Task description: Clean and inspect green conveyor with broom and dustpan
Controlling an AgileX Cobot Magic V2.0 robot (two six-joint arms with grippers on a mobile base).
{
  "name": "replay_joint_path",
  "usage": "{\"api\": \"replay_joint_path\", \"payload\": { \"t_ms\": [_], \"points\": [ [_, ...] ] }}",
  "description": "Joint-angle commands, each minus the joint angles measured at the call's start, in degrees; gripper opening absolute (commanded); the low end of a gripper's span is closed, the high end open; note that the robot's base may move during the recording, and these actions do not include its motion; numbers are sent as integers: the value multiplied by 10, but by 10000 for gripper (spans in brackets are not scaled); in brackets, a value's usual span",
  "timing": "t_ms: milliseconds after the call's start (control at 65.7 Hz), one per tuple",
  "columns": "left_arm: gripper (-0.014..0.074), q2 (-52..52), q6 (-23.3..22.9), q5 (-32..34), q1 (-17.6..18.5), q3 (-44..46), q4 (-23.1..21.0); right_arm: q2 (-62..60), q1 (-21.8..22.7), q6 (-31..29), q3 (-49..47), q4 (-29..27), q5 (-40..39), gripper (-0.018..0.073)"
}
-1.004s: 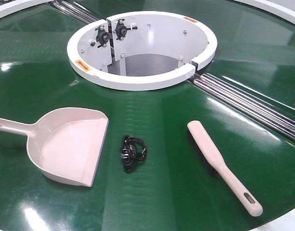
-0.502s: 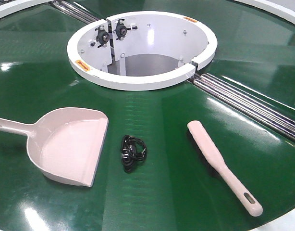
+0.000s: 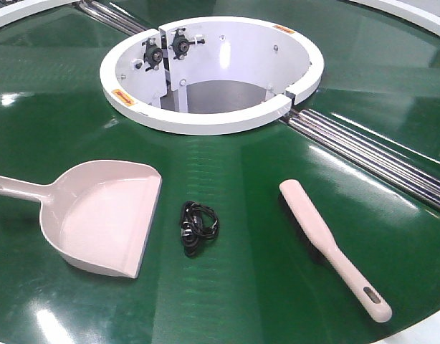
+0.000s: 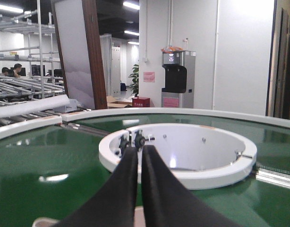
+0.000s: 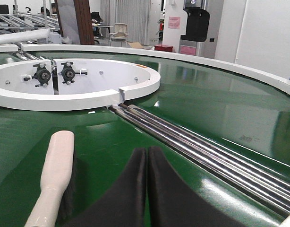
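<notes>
Nothing of the cleaning looks begun. The large glossy dark green ring-shaped conveyor belt (image 3: 55, 107) carries both tools lying flat and untouched, and neither arm shows in the front view. Taking the small tangled black cord-like piece of debris (image 3: 197, 228) as the dial's centre, the pale pink-beige plastic scoop dustpan (image 3: 105, 215) lies at about 9 o'clock, just beside it. Its wide mouth faces the debris and its thin handle runs off toward the left edge. The long flat pale pink-beige hand broom (image 3: 320, 233) lies at about 3 o'clock, apart from the debris, with its slotted handle pointing toward 5 o'clock. The white circular hub wall (image 3: 206, 118) stands at 12 o'clock, and the silver metal rollers (image 3: 370, 154) run out from it toward 3 o'clock. The left gripper (image 4: 139, 150) has its black fingers pressed together on nothing and sits above the belt, aimed at the hub. The right gripper (image 5: 147, 151) is likewise closed and empty, with the broom's blunt end just off at its 9 o'clock in its own wrist view. As I judge it, everything is left to do: opening each gripper, picking up the dustpan with the left and the broom with the right, sweeping the black tangle into the pan, and checking the rest of the belt, which shows only glare here.
</notes>
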State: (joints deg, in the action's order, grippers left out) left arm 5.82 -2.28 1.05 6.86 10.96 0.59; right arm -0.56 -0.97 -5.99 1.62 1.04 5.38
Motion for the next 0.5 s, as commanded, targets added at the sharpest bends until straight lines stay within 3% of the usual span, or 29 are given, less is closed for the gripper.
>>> {"api": "replay_joint_path", "payload": {
  "t_ms": [0, 243, 487],
  "points": [
    [-6, 60, -5, 27, -1, 67, -6, -11, 2, 2, 6, 4, -43, -10],
    [-6, 199, 1, -44, -1, 176, -1, -11, 2, 2, 6, 4, -43, -10],
    [-6, 299, 1, -56, -1, 185, -2, -11, 2, 2, 6, 4, -43, -10]
  ]
}}
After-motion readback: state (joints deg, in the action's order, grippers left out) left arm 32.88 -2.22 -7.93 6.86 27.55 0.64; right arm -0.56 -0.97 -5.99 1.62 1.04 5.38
